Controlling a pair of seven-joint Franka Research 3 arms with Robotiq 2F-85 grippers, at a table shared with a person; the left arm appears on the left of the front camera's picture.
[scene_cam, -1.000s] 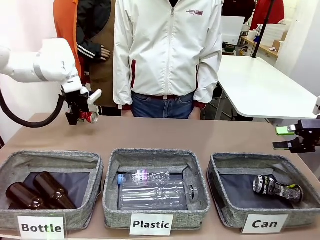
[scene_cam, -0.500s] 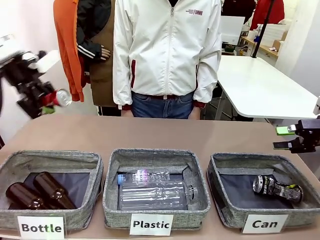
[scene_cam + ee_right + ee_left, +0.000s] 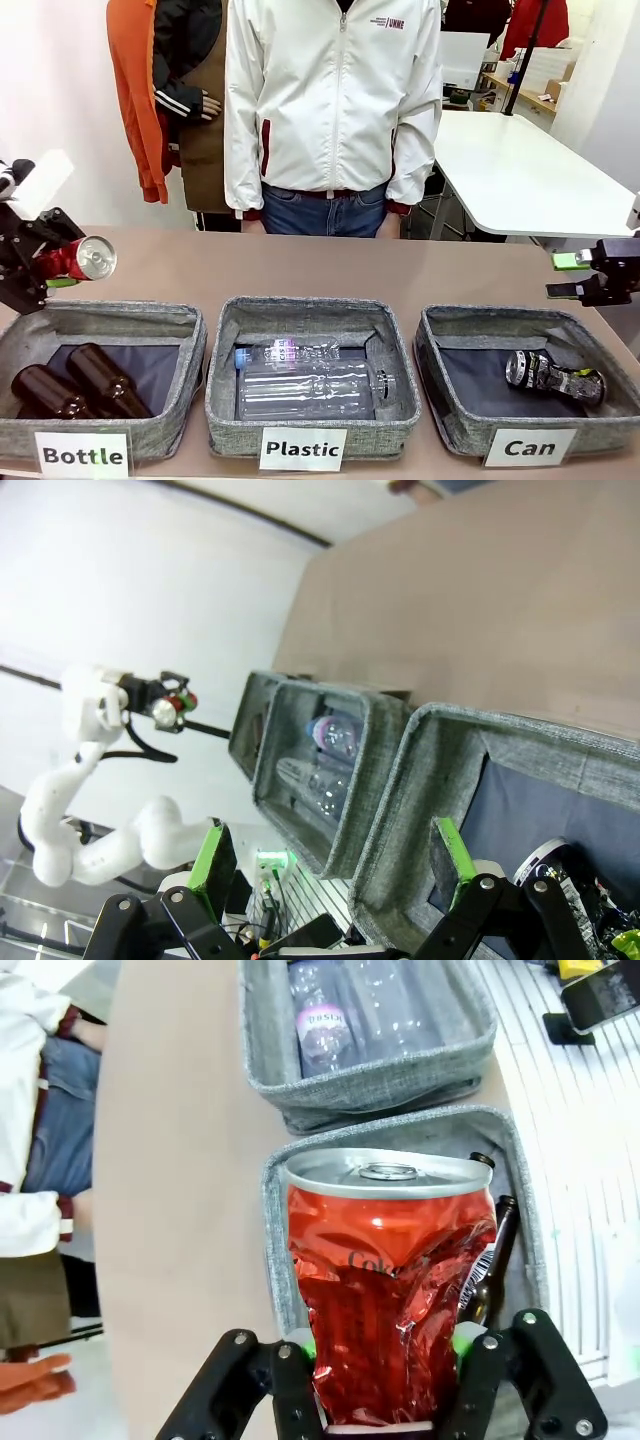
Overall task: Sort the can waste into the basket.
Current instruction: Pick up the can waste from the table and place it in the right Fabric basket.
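Observation:
My left gripper (image 3: 45, 268) hangs at the table's far left, shut on a red dented can (image 3: 78, 259) whose silver top faces right. In the left wrist view the red can (image 3: 390, 1270) sits clamped between the fingers of my left gripper (image 3: 385, 1365), above the "Bottle" bin. A black can (image 3: 553, 376) lies in the grey basket labelled "Can" (image 3: 497, 316) at the right. My right gripper (image 3: 598, 276) hovers open beside that basket's far right corner. In the right wrist view, my right gripper (image 3: 335, 880) is open over the basket (image 3: 420, 770), with the black can (image 3: 562, 868) inside.
The "Bottle" bin (image 3: 110, 316) at the left holds two brown bottles (image 3: 75, 385). The "Plastic" bin (image 3: 300, 308) in the middle holds clear bottles (image 3: 310, 385). A person in a white jacket (image 3: 335, 100) stands across the table, with others behind. Bare tabletop (image 3: 320, 265) lies beyond the bins.
My left arm has swung left and then down with the red can, from the table's back left to the far left edge. The right arm has not moved.

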